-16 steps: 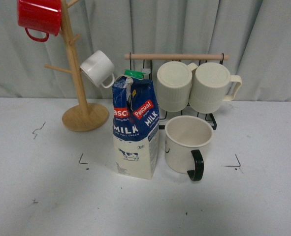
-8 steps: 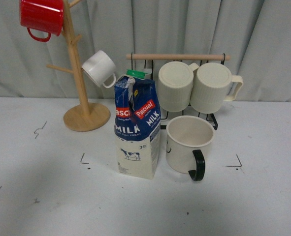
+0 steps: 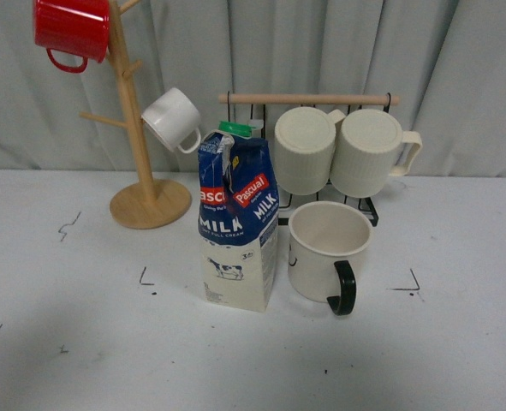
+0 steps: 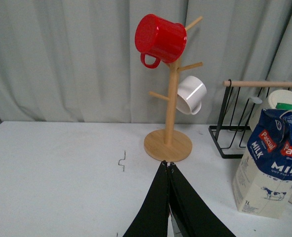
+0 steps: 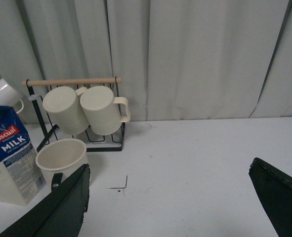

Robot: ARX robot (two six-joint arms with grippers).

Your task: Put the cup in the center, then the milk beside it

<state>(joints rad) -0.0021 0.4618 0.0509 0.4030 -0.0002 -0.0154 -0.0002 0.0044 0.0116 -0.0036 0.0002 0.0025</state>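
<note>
The cup (image 3: 325, 253), a wide cream mug with a black loop handle, stands upright on the white table between the corner marks. The milk (image 3: 238, 223), a blue and cream carton with a green cap, stands right beside it, on its left in the front view. Both also show in the right wrist view, the cup (image 5: 62, 157) and the milk (image 5: 10, 155). The milk shows in the left wrist view (image 4: 271, 165). My left gripper (image 4: 168, 165) is shut and empty, off to the carton's left. My right gripper (image 5: 168, 173) is open and empty, well right of the cup. Neither arm shows in the front view.
A wooden mug tree (image 3: 141, 184) at the back left holds a red mug (image 3: 71, 30) and a small white mug (image 3: 172, 120). A black wire rack (image 3: 368, 210) behind the cup holds two ribbed cream mugs (image 3: 338, 150). Grey curtains hang behind the table.
The front view shifted slightly between one second ago and half a second ago. The cup and the milk have not moved on the table.
</note>
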